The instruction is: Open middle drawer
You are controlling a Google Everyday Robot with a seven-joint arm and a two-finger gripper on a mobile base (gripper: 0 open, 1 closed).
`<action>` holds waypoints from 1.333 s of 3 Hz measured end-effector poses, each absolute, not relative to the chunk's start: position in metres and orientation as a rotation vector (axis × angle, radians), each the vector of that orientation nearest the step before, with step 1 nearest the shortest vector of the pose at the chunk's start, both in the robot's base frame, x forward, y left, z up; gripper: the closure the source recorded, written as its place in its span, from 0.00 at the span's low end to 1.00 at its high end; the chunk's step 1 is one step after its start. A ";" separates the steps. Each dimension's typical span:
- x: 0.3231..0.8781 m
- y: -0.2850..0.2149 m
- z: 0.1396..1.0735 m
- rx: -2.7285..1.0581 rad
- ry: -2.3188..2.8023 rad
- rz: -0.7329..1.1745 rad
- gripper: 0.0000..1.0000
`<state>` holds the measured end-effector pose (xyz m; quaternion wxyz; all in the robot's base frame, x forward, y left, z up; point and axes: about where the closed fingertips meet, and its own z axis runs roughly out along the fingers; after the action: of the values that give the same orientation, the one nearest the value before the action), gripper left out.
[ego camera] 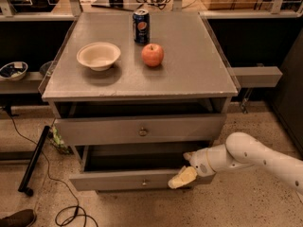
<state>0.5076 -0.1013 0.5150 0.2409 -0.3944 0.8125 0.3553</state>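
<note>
Camera view: the middle drawer [118, 181] sits low in the cabinet [189, 74]. It is already part-way out, with a dark strip of its inside showing above the front panel. Its knob [144, 182] is bare. The gripper [182, 177] is at the right part of that front panel, beside the knob and not on it, and the arm [255, 155] reaches in from the right. The gripper is open, and it does not have hold of the panel edge.

The top drawer [118, 130] is just above, with a dark gap between it and the cabinet top. On the cabinet stand a bowl [98, 56], an apple [152, 55] and a can [140, 20], all well back from the front edge.

The main risk, as I judge it, is the off-centre contact. A pull from the right of the knob could skew the drawer so that it binds on its runners. If it takes hold only on the panel's lip, the gripper could slip off and leave the drawer short of fully open. A pull that runs too far could bring the drawer to its stop with a jolt. That jolt could shake the cabinet and tip the can or set the apple rolling. The arm is also close under the top drawer's right corner, so lifting while drawing back could knock it
</note>
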 end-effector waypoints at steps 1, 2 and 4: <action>0.498 -0.090 0.503 -1.077 2.231 1.016 0.00; 0.481 -0.076 0.486 -1.068 2.237 1.091 0.00; 0.478 -0.070 0.484 -1.065 2.235 1.124 0.00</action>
<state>0.4778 -0.0705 0.4842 0.2097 -0.3831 0.8037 0.4041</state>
